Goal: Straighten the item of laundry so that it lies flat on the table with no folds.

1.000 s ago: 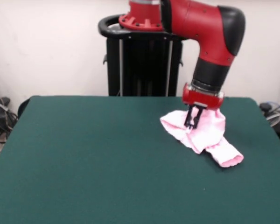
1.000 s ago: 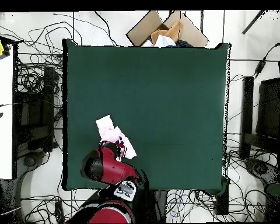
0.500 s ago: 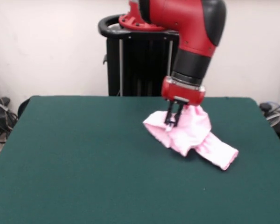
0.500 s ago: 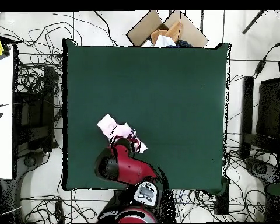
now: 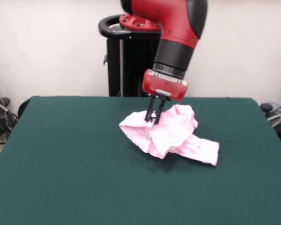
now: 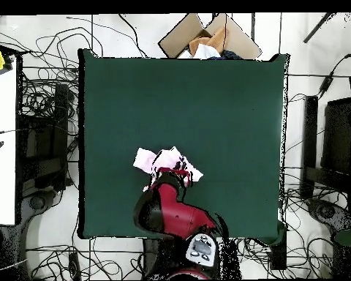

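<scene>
Centrally shown is the pink pants [image 5: 171, 133], a small pale garment resting on the dark green table [image 5: 75, 168] toward the side nearest the black pedestal [image 5: 131, 61], and well clear of every table edge. The gripper [image 5: 152, 121] descends from the red arm [image 5: 175, 33] and meets the garment at its upper edge on the side away from the trailing leg; its two dark fingers [image 5: 150, 112] stand close together, pinching a fold of fabric and raising it slightly off the felt. Beside the gripper the cloth is heaped into a crumpled mound of overlapping folds, while one leg extends away from the mound and lies nearly flat on the table. In the overhead view the pants [image 6: 167, 161] appear as a compact bunched patch just beyond the arm's wrist, with the gripper's dark fingers visible at the wrist's tip. As a judgement, the task is at an early stage: the garment is grasped, yet neither leg is spread fully, the waistband cannot be made out, and most folds remain. Spreading the mound and smoothing both legs is still left.
</scene>
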Controlling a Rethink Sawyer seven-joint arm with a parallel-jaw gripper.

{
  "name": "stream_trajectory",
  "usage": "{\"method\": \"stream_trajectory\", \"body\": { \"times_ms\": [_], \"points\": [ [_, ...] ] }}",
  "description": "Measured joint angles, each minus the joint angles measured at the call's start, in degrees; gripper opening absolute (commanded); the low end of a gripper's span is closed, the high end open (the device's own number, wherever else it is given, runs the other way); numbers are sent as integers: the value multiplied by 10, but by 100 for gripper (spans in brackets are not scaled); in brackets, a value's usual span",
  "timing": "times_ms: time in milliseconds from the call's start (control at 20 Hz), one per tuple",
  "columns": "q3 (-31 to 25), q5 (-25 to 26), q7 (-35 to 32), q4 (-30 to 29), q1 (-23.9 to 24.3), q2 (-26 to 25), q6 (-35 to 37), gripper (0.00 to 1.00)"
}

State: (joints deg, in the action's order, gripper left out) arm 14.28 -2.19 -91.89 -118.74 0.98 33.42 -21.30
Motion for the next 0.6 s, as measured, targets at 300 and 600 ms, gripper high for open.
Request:
{"method": "stream_trajectory", "body": {
  "times_ms": [300, 600],
  "points": [
    [1, 56, 0, 0, 46, 31, 2, 0],
    [3, 120, 0, 0, 129, 94, 70, 0]
  ]
}}
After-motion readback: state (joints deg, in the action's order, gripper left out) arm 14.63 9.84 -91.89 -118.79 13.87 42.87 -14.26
